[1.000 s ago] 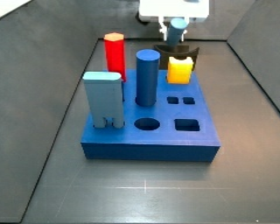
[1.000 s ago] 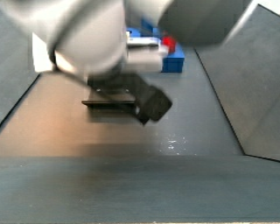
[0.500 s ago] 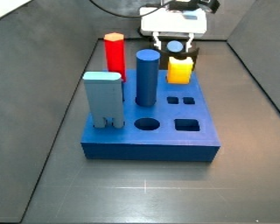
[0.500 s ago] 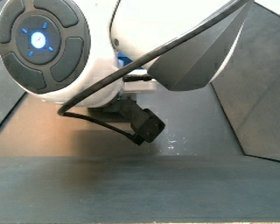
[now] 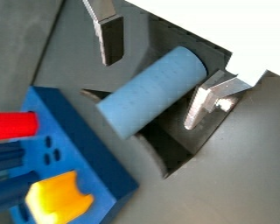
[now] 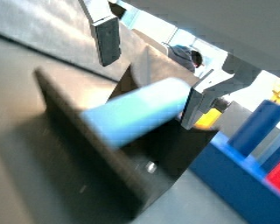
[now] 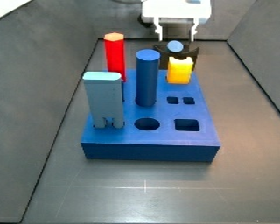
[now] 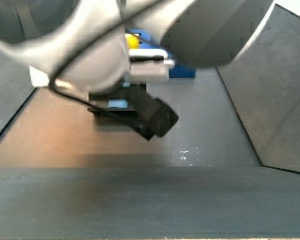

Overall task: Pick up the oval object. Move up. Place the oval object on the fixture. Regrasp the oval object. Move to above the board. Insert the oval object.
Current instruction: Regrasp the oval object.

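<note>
Both side views are showing the arm at the far end of the table; in a side view its body is blocking most of the scene. Ahead of the gripper (image 7: 175,33), the board (image 7: 154,131) is carrying red, dark blue and light blue pegs. Directly under the gripper, the fixture (image 6: 101,149) is cradling the oval object (image 5: 149,92), which is lying tilted. The fingers (image 5: 111,38) are standing spread either side of the oval object, clear of it, released.
</note>
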You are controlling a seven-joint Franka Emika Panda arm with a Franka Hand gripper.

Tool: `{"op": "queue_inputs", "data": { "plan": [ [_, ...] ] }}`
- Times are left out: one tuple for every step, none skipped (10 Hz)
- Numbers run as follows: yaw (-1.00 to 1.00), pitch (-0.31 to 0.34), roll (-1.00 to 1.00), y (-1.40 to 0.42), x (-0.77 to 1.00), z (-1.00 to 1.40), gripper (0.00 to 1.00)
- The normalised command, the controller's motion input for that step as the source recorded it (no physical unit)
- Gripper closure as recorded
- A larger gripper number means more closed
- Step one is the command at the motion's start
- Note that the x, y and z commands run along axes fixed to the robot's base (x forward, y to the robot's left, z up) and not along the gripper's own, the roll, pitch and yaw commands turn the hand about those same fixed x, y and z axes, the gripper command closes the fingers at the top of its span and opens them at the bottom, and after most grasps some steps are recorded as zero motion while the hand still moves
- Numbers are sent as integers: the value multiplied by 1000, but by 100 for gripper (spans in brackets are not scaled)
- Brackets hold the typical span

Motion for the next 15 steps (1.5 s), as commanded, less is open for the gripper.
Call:
{"op": "queue_inputs", "data": {
  "plan": [
    [24,66,50,1,-41,938,0],
    [8,91,50,3,-33,720,0],
    [-5,101,48,3,-29,549,0],
    [-24,96,41,6,-25,319,0],
    [-33,91,40,4,-29,199,0],
    [-1,71,1000,-1000,-76,931,0],
    [-1,70,1000,-1000,-71,940,0],
    [-2,57,1000,-1000,-101,957,0],
    [-4,45,1000,-1000,-138,906,0],
    [-4,40,1000,-867,-119,721,0],
    [-5,37,1000,-711,-90,510,0],
    [-5,33,1000,-479,-60,210,0],
    [-5,31,1000,-358,-47,65,0],
    [-5,26,1000,-45,-27,5,0],
    [-5,25,1000,31,-34,14,0]
  ]
}}
